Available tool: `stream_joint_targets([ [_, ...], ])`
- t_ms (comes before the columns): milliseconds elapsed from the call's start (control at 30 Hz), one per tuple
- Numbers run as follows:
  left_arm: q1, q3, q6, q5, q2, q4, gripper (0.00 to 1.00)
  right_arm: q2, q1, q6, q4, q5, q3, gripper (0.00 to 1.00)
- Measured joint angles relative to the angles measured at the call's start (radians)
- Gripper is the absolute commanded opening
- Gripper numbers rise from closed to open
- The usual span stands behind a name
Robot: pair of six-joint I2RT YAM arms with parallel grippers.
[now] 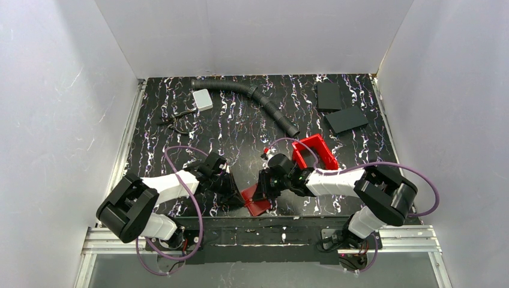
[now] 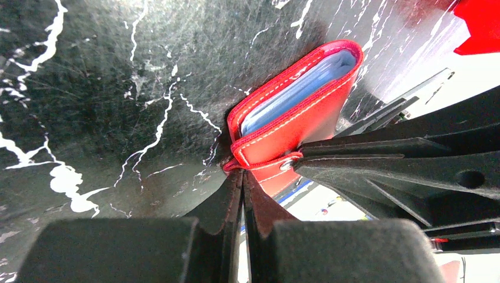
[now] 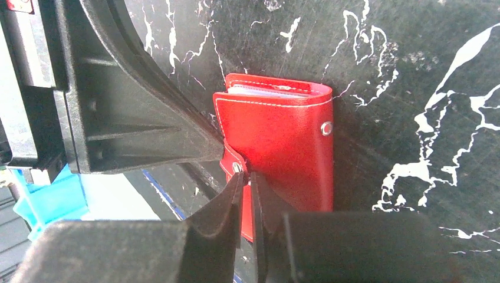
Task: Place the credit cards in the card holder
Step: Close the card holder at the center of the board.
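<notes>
— Since your wrist cameras sit right over it, where is the card holder (image 1: 257,201)?

— Down on the table (image 1: 240,120) at its near edge, folded, between my left gripper (image 2: 242,177) and my right gripper (image 3: 246,180). Clear plastic sleeves are tucked inside it.

— How does the left gripper stand?

— My fingers there are pressed together, tips against the clasp tab (image 2: 268,160). I cannot tell whether the tab is caught between them.

— And the right gripper?

— Only a thin slit shows between my fingers, tips at the same tab by its snap (image 3: 237,167). I cannot tell whether they grip anything.
</notes>
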Motion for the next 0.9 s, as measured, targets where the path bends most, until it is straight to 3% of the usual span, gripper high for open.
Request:
stream_joint_targets([
  [433,0.0,0.003,0.008,-0.001,0.003,-0.004,0.02,0.021,-0.003,-0.007,0.016,-0.02,0.01,0.16],
  [633,0.0,0.003,0.01,-0.001,0.004,-0.004,0.02,0.024,-0.004,-0.013,0.016,-0.021,0.014,0.01],
  [900,0.0,0.05,0.034,-0.011,-0.003,-0.082,0.16,0.024,-0.004,-0.034,0.005,-0.014,0.022,0.01],
])
